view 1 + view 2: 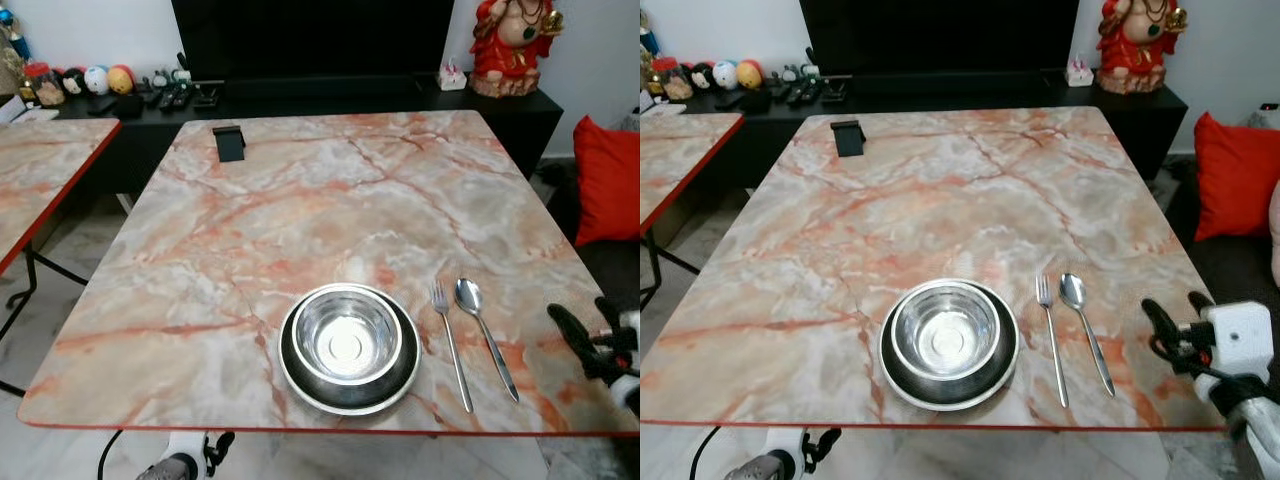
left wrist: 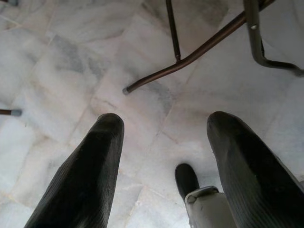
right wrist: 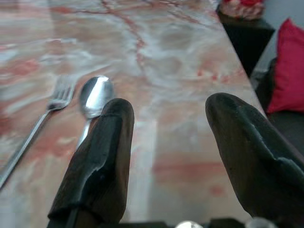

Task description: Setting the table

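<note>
A steel bowl (image 1: 346, 338) sits inside a dark plate (image 1: 292, 375) with a pale rim, near the front edge of the marble table (image 1: 330, 190). To its right lie a fork (image 1: 450, 345) and a spoon (image 1: 485, 335), side by side with handles toward me. My right gripper (image 1: 1175, 310) is open, low over the table's right edge, just right of the spoon (image 3: 95, 95); nothing is between its fingers (image 3: 102, 156). Below the table's front edge my left gripper (image 2: 161, 123) hangs open over the floor.
A small black stand (image 1: 229, 142) is at the table's far left. A second marble table (image 1: 40, 170) stands to the left, a black TV console (image 1: 300, 95) with trinkets behind, a red cushion (image 1: 610, 180) on the right. Metal table legs (image 2: 190, 57) cross the tiled floor.
</note>
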Robot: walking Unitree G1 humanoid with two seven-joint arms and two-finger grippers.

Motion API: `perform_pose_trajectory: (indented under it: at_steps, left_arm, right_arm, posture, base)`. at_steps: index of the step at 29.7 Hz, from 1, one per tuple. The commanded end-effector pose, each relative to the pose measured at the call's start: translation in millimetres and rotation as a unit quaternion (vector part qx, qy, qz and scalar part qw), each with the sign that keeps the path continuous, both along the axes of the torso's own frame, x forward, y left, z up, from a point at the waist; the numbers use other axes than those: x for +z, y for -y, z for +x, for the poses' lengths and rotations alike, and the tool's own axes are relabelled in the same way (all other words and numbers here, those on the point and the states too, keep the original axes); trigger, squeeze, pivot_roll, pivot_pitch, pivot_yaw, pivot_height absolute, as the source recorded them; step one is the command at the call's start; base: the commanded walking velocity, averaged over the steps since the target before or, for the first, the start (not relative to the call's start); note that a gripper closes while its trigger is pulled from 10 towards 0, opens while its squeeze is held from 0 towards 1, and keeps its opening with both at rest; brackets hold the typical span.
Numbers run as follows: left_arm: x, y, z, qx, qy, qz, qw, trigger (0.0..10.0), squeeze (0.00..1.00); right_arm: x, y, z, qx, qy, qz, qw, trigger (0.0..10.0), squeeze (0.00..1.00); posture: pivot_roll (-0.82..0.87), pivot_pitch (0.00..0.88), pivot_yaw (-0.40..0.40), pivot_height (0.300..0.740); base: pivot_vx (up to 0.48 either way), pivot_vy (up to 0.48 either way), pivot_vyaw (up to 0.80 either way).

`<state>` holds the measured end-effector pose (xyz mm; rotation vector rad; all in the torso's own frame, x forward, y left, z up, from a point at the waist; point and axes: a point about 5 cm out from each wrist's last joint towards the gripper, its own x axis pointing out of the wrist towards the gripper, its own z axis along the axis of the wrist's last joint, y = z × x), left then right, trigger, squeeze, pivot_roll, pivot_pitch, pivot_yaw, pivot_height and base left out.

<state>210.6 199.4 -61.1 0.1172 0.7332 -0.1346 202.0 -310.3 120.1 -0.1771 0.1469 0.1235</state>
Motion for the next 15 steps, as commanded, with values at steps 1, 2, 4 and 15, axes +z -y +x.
perform_pose_trajectory:
  at_steps: [1, 2, 4, 15]
  left_arm:
    - [-1.7, 0.9, -1.7, -0.004, -0.009, 0.001, 1.0, 10.0, 0.0]
    - [-1.4, 1.0, -1.0, -0.004, -0.009, 0.001, 1.0, 10.0, 0.0]
    - [-0.9, 1.2, 0.1, -0.003, -0.007, 0.0, 1.0, 10.0, 0.0]
    - [-1.4, -1.0, -1.7, 0.005, -0.007, 0.002, 1.0, 10.0, 0.0]
  right_arm:
    - [3.0, -7.9, -1.5, 0.033, 0.009, 0.015, 0.999, 10.0, 0.0]
    - [1.4, -10.2, -2.6, 0.043, 0.006, 0.021, 0.999, 10.0, 0.0]
    - [-0.8, -15.1, -4.6, 0.061, 0.004, 0.041, 0.997, 10.0, 0.0]
    - [-26.5, -26.5, -16.9, 0.09, -0.021, 0.103, 0.99, 10.0, 0.0]
  posture:
    - [-0.09, 0.0, 0.047, 0.74]
    - [-0.08, 0.0, 0.047, 0.74]
    - [-0.08, 0.0, 0.045, 0.74]
    - [-0.08, 0.0, 0.039, 0.74]
  base:
    - [0.0, 0.0, 0.0]
    - [0.0, 0.0, 0.0]
    - [0.0, 0.0, 0.0]
    - [0.0, 0.0, 0.0]
